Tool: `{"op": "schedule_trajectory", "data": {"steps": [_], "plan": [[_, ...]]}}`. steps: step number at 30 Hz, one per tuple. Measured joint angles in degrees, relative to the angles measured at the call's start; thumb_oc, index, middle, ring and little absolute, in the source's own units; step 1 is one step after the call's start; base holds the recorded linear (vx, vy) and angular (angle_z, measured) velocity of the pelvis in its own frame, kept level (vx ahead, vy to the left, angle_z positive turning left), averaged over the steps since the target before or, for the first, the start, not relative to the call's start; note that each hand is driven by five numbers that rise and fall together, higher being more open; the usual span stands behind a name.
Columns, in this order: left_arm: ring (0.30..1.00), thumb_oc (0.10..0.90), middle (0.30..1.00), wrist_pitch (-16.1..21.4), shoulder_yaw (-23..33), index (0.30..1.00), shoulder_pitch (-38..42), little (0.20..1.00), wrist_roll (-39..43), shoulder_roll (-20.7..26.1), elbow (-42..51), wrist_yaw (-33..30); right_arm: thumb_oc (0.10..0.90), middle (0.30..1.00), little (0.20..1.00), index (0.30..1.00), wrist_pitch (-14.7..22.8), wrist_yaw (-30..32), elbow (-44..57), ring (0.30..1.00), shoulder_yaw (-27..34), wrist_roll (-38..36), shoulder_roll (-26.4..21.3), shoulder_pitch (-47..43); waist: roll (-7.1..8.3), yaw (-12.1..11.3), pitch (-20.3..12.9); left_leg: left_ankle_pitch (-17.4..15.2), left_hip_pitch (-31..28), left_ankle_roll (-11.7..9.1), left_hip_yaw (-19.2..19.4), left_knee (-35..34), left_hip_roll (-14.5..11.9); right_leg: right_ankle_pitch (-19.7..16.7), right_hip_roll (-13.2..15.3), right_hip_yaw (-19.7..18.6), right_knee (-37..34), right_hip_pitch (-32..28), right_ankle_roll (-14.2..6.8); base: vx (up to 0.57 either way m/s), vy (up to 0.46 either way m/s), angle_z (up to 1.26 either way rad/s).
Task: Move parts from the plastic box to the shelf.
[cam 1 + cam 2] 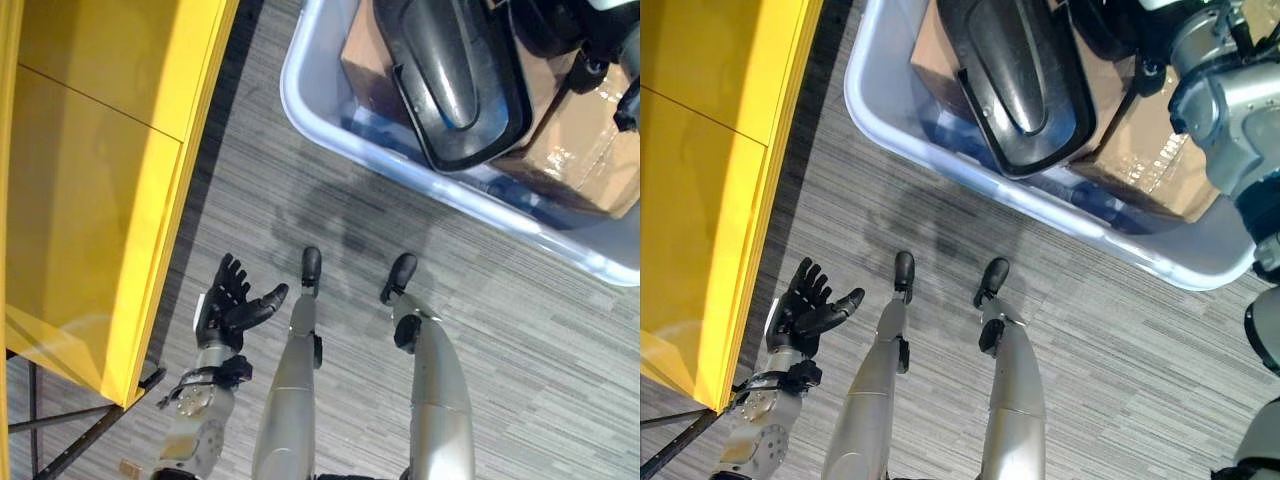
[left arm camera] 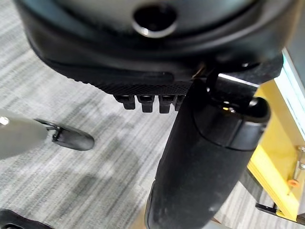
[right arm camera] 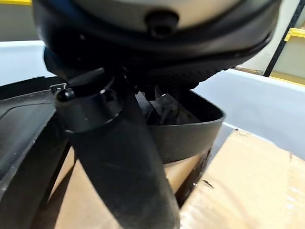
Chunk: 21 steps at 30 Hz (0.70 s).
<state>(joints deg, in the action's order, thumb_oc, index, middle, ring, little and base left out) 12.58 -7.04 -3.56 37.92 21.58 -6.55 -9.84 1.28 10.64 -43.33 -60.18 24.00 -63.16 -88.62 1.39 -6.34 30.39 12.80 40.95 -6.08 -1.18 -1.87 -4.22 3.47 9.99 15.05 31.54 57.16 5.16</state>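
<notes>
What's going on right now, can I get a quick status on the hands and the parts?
Left hand open, empty, beside the yellow shelf. Right hand over the black part in the plastic box, grip unclear. Nothing seen blocking the way.

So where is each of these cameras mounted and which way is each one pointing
Left eye view: on the head, looking down at grey carpet, the yellow shelf, the plastic box; the left hand hangs open.
Right eye view: beside it, same scene shifted; the right arm reaches over the box.
Left wrist view: on the left wrist, along its thumb at carpet and the shelf's edge.
Right wrist view: on the right wrist, over the black part and cardboard in the box.
Both eye views share shelf, box, left hand.
</notes>
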Motion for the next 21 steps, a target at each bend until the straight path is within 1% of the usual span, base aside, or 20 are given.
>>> {"op": "schedule_trajectory", "data": {"steps": [2, 3, 4, 8, 11, 14, 16, 19, 20, 21], "plan": [[1.000, 0.900, 1.000, 0.0, -0.1, 1.000, 0.1, 1.000, 0.0, 0.0, 0.0, 0.0, 0.400, 0.300, 0.300, 0.300, 0.3, 0.1, -2.3, 0.300, 0.3, -0.2, 0.6, 0.2, -0.02, 0.0, 0.0, 0.1, 0.1, 0.1, -0.3, 0.1, 0.2, 0.1, 0.3, 0.1, 0.2, 0.1, 0.0, 0.00, 0.010, 0.08], [1.000, 0.900, 1.000, 0.0, -0.1, 1.000, 0.1, 1.000, 0.0, 0.0, 0.0, -0.2, 0.400, 0.300, 0.300, 0.300, 0.3, 1.3, -3.9, 0.300, 0.3, -0.5, 0.7, 0.2, -0.06, 0.0, 0.0, 0.1, 0.2, 0.1, -0.6, 0.0, 0.5, 0.1, 0.5, 0.0, 0.4, 0.3, -0.1, 0.00, 0.029, 0.08], [1.000, 0.900, 1.000, 0.1, -0.1, 1.000, 0.1, 1.000, 0.0, 0.0, 0.0, -0.9, 0.400, 0.300, 0.300, 0.300, -0.5, 2.7, -4.5, 0.300, 2.2, -0.5, 0.9, 0.4, -0.16, 0.0, -0.1, 0.1, 0.5, 0.1, -0.6, 0.0, 0.5, 0.4, 0.6, 0.0, 0.3, 0.6, -0.5, 0.00, 0.041, 0.06], [1.000, 0.900, 1.000, 0.1, -0.4, 1.000, 0.3, 1.000, 0.0, -0.1, -0.2, -1.1, 0.400, 0.300, 0.300, 0.300, -1.0, 3.8, -4.9, 0.300, 3.2, -0.5, 0.9, 0.4, -0.32, -0.3, -0.2, -0.1, 1.8, -0.2, -0.7, 1.3, 0.4, -0.2, 0.6, 0.2, -0.1, 1.4, 0.3, -0.01, 0.033, -0.01], [1.000, 0.900, 1.000, 0.1, -1.2, 1.000, 0.5, 1.000, 0.0, -0.1, -0.1, -1.0, 0.400, 0.300, 0.300, 0.300, -1.7, 4.5, -5.2, 0.300, 4.6, -1.2, 1.1, 0.5, -0.72, -0.3, -0.4, -0.3, 2.3, -0.4, -0.6, 1.9, 0.5, -0.6, 0.6, 0.3, -0.4, 1.4, 0.1, -0.01, 0.036, -0.02], [1.000, 0.900, 1.000, 0.1, -1.3, 1.000, 0.8, 1.000, 0.0, -0.3, -0.1, -1.0, 0.400, 0.300, 0.300, 0.300, -1.9, 4.6, -6.0, 0.300, 7.7, -2.2, 1.1, 1.8, -0.73, -0.7, -0.4, 0.1, 1.8, 0.0, -0.6, 1.7, 0.5, -0.8, 0.6, 0.4, -0.7, 0.7, 0.1, -0.01, 0.038, 0.02], [1.000, 0.900, 1.000, 0.1, -1.3, 1.000, 0.9, 1.000, 0.0, -0.3, -0.1, -1.1, 0.400, 0.300, 0.300, 0.300, -1.9, 4.8, -5.7, 0.300, 9.3, -2.2, 1.1, 3.7, -0.74, -0.8, -0.4, 0.1, 1.1, 0.1, -0.6, 1.7, 0.5, -1.1, 0.6, 0.5, -0.9, -0.2, 0.5, -0.08, 0.048, 0.00], [1.000, 0.900, 1.000, 0.2, -1.2, 1.000, 1.6, 1.000, 0.0, -0.6, -0.2, -1.1, 0.400, 0.300, 0.300, 0.300, -2.8, 5.6, -2.8, 0.300, 16.1, -2.2, 1.9, 9.1, -1.00, -1.0, -0.6, 0.1, 0.7, 0.2, -0.7, 1.8, 0.5, -1.4, 0.7, 0.9, -1.5, -1.1, 0.6, -0.04, 0.048, 0.02], [1.000, 0.900, 1.000, 0.1, -1.2, 1.000, 2.2, 1.000, 0.0, -0.6, -0.4, -1.2, 0.400, 0.300, 0.300, 0.300, -3.6, 6.2, -1.2, 0.300, 18.6, -2.2, 2.3, 11.3, -1.01, -1.0, -0.6, 0.1, 0.5, 0.2, -0.7, 1.7, 0.5, -1.5, 0.7, 0.9, -1.9, -1.3, 0.5, -0.01, 0.048, -0.02], [1.000, 0.900, 1.000, 0.0, -1.1, 1.000, 2.9, 1.000, 0.0, -0.8, -0.9, -1.3, 0.400, 0.300, 0.300, 0.300, -4.5, 6.7, 0.5, 0.300, 19.7, -2.2, 2.5, 13.5, -1.07, -0.9, -0.6, 0.1, -0.1, 0.2, -0.7, 1.7, 0.6, -1.7, 0.6, 1.0, -2.1, -2.3, 0.3, -0.01, 0.071, -0.03]]}}
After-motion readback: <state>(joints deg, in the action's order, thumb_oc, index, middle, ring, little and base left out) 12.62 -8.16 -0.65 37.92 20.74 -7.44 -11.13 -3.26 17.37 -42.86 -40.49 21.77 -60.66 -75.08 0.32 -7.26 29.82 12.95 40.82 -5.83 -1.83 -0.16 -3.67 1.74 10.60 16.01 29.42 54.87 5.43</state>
